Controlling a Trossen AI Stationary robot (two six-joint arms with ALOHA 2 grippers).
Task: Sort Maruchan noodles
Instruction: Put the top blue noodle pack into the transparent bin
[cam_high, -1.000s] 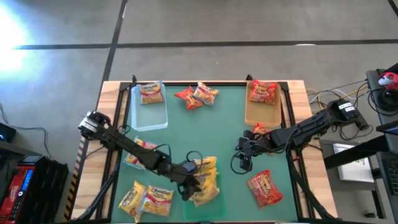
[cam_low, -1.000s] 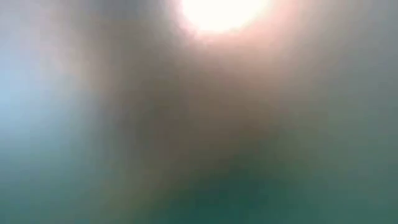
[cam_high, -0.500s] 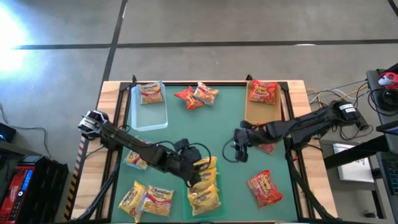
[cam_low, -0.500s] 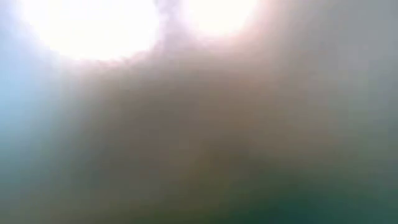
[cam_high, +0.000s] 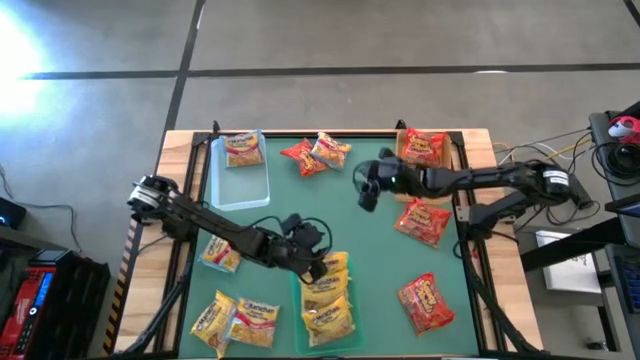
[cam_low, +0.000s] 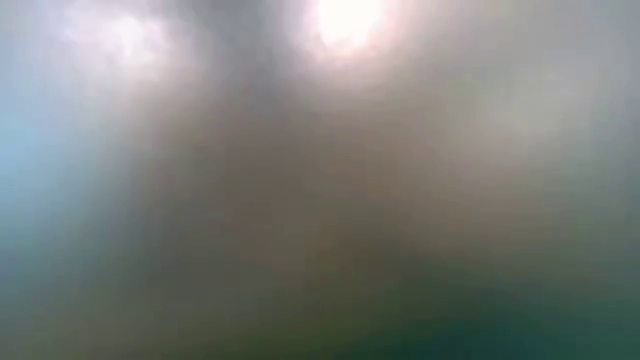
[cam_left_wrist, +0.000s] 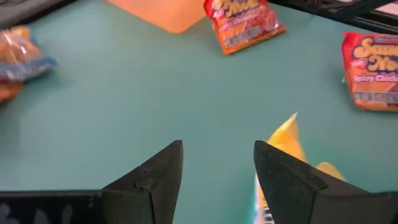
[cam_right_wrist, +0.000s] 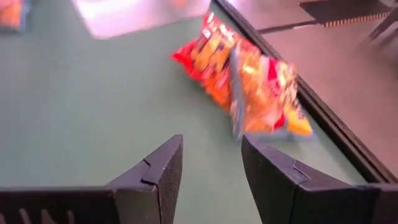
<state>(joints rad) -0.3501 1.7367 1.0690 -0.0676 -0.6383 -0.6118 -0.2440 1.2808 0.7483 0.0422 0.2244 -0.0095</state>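
I work with both arms over the green bench (cam_high: 360, 250). My left gripper (cam_high: 316, 262) hangs above the near middle with its fingers spread and nothing between them; yellow packets (cam_high: 328, 300) lie just beside it in a low tray. My right gripper (cam_high: 364, 192) is over the far middle, fingers also apart and empty, and it looks toward a red and an orange packet (cam_high: 317, 154) that lie touching each other near the far edge.

The other noodles are scattered: one packet in the clear tray (cam_high: 240, 172) at far left, one red packet in the tan tray (cam_high: 421, 165) at far right, two red ones (cam_high: 425, 262) loose on the right side, and some yellow ones at near left.

I judge the packets light, with a brittle block inside and slippery, crinkly film. I would take them by an edge or across the flat body, gently, so the noodles do not crack. The pair at the far edge overlaps, so a grasp may lift both. The tray walls can block a low approach. The low view shows nothing useful.
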